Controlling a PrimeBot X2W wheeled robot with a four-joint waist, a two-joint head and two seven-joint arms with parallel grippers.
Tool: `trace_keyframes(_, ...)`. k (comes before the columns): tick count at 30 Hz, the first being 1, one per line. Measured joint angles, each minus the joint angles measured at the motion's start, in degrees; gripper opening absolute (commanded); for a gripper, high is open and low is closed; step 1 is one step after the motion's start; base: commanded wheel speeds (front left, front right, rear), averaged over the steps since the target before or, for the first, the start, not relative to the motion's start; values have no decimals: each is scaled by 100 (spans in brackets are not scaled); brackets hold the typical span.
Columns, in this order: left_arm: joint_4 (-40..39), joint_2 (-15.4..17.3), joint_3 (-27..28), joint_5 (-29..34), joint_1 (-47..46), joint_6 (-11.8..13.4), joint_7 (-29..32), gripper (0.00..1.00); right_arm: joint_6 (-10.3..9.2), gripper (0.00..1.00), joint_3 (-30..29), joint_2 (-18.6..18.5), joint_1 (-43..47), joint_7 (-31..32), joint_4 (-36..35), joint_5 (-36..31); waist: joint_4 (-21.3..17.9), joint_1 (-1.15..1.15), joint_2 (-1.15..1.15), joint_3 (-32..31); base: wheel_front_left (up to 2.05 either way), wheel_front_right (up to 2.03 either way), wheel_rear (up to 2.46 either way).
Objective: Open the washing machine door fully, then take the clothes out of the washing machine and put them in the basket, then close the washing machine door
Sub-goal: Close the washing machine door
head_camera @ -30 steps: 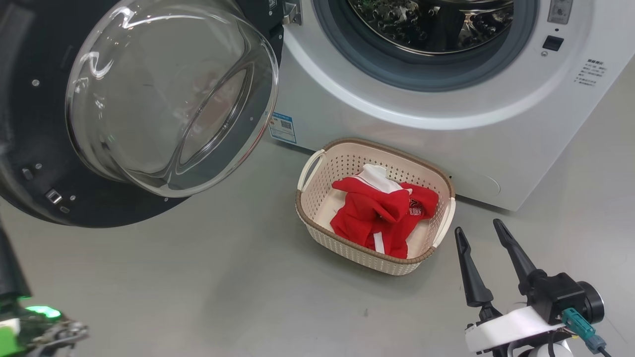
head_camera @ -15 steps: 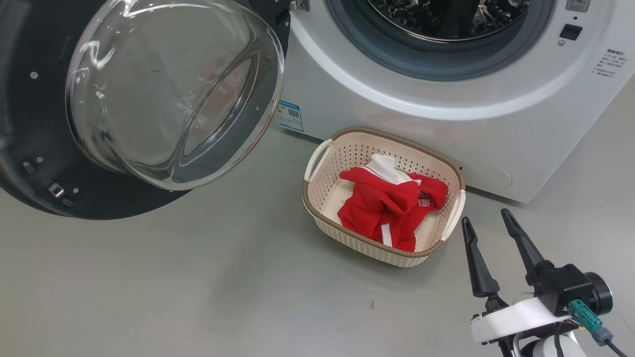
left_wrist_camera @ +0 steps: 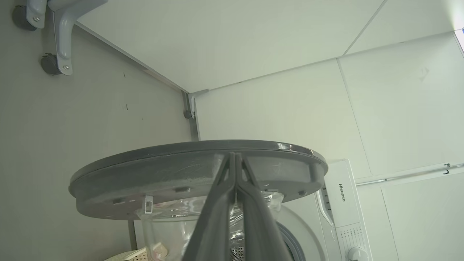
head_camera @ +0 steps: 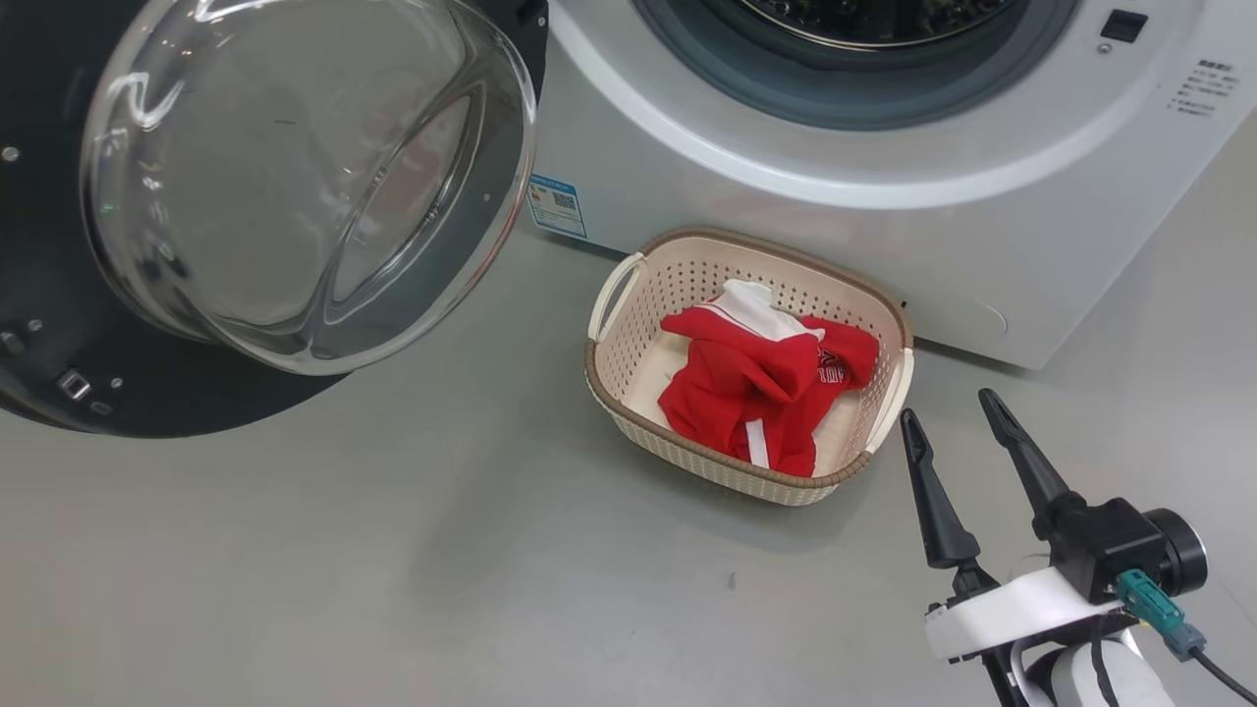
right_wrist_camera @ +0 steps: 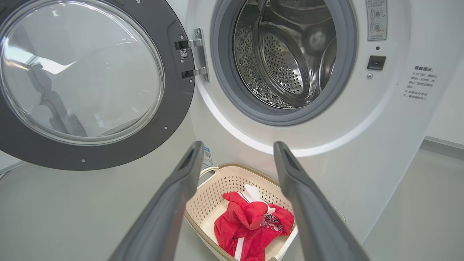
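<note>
The red clothes point(head_camera: 761, 378) are seen heaped in the basket point(head_camera: 727, 471), set on the floor just before the washing machine point(head_camera: 786, 226). The right pincer point(head_camera: 945, 407) is held spread and empty beside the basket's right end. The left pincer point(left_wrist_camera: 235, 156) is clenched, aimed at the open washing machine door point(left_wrist_camera: 145, 174).

The brand name "Hisense" is read in dark letters on the large white front-loading washing machine point(left_wrist_camera: 344, 214), along the side of its top panel. At about 7 o'clock of the grey-gasketed round opening point(right_wrist_camera: 286, 61), a small blue sticker point(head_camera: 556, 204) with a QR code is seen; its print is too small to be read. At 3 o'clock, a block of small dark characters point(right_wrist_camera: 419, 82) is printed, also too small. Dark lettering point(right_wrist_camera: 272, 225) is carried by the bright red fabric garment point(right_wrist_camera: 246, 232); perhaps "BULLS" is written.
</note>
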Motion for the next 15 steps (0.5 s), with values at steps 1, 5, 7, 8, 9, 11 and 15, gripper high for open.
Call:
trace_keyframes(1, 62, 45, 0, -54, -50, 0, 62, 0, 1, 100, 3, -13, -24, 29, -10, -13, -18, 0, 0, 24, 0, 0, 0)
trace_keyframes(5, 314, 177, 3, -181, -186, 49, 242, 0, 2, 100, 4, -68, -59, 55, -31, -32, -113, 0, 0, 119, 0, 0, 0)
trace_keyframes(7, 445, 213, 3, -212, -247, 56, 312, 0, 2, 100, 7, -73, -61, 57, -55, -33, -166, 0, 0, 170, 0, 0, 0)
trace_keyframes(8, 502, 222, 8, -213, -289, 63, 339, 0, 2, 100, 7, -73, -62, 69, -74, -33, -191, 0, 0, 196, 0, 0, 0)
trace_keyframes(9, 552, 226, 8, -224, -335, 68, 356, 0, 3, 100, 10, -76, -70, 89, -82, -34, -217, 0, 0, 222, 0, 0, 0)
trace_keyframes(11, 660, 248, 12, -260, -415, 73, 403, 0, 35, 100, 14, -83, -102, 91, -104, -38, -269, 0, 0, 277, 0, 0, 0)
trace_keyframes(15, 842, 319, 52, -305, -567, 77, 459, 0, 44, 100, 9, -114, -180, 116, -158, -53, -367, 0, 0, 391, 0, 0, 0)
